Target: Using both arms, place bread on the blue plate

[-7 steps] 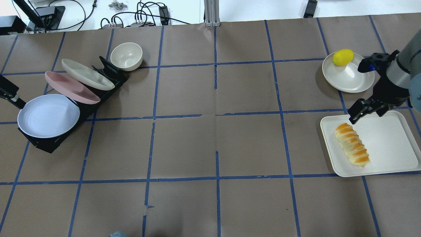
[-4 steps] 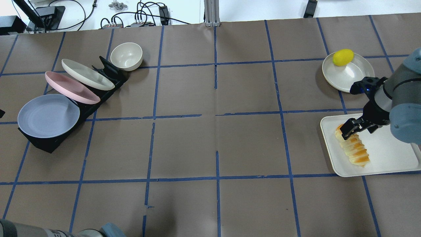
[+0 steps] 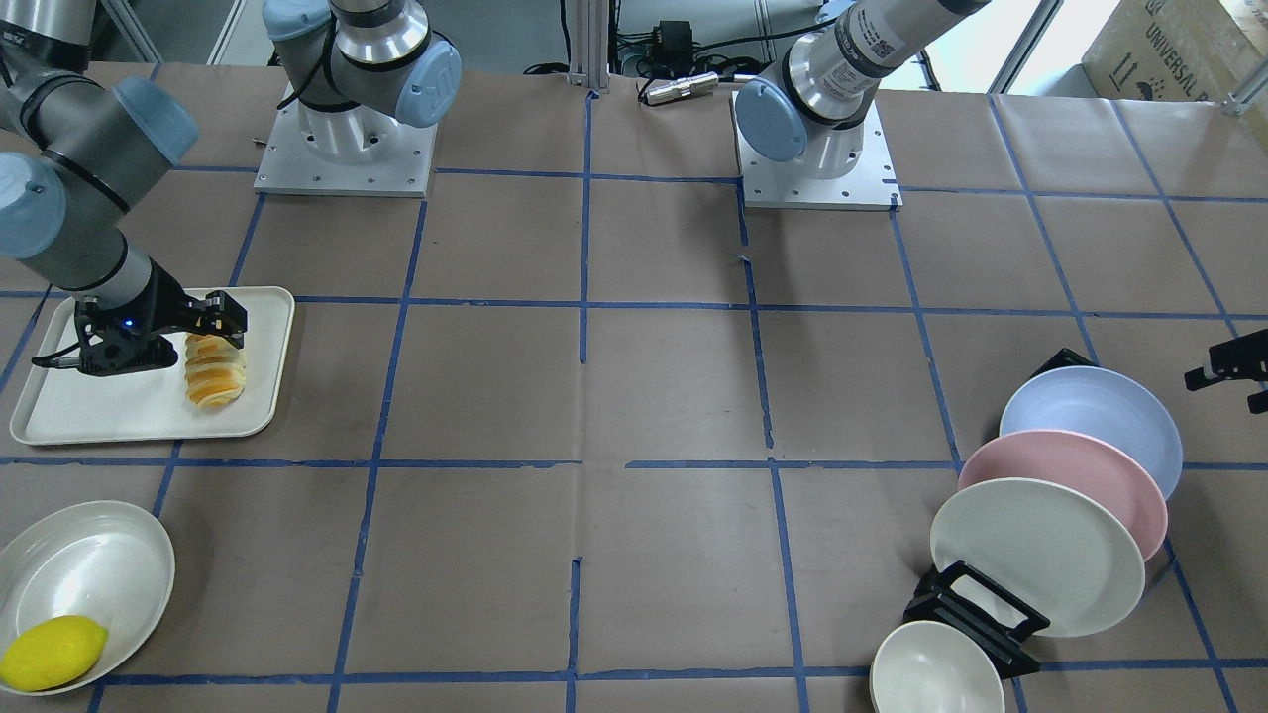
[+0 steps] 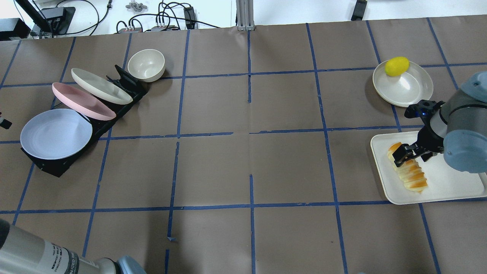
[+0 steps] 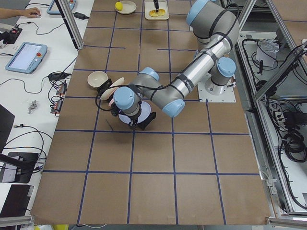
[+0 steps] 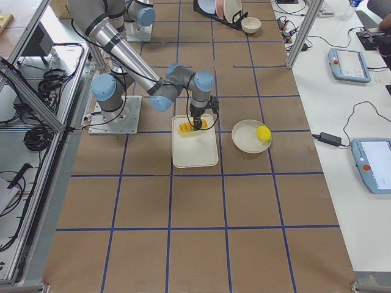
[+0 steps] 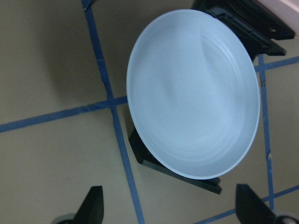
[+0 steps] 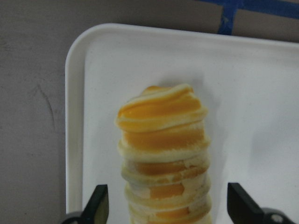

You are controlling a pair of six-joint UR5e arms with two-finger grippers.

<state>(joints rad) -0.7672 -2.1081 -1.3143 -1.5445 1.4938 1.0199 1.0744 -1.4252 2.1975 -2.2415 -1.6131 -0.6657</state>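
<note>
The step in hand looks like the pick-up of the bread. The right arm hangs over it with its jaws spread, one on each flank of the loaf, as the right wrist view shows; nothing is pinched yet. To do it well, I would lower until the pads sit about mid-height on the loaf, clear of the white tray, and close across the short width. The jaws appear nearer the loaf's 12 o'clock end, so a small shift toward its middle should stop it from tipping. It looks soft, so a gentle squeeze is wise.

The bread is long, with crosswise ridges of orange-gold and cream. In the overhead view it lies on the tray's 9 o'clock side, at about 3 o'clock on the tabletop, running from 11 to 5 o'clock. A lemon sits toward 12 o'clock from it.

The blue plate leans in a black rack at 9 o'clock on the tabletop. The left arm faces it with jaws spread and empty.
</note>
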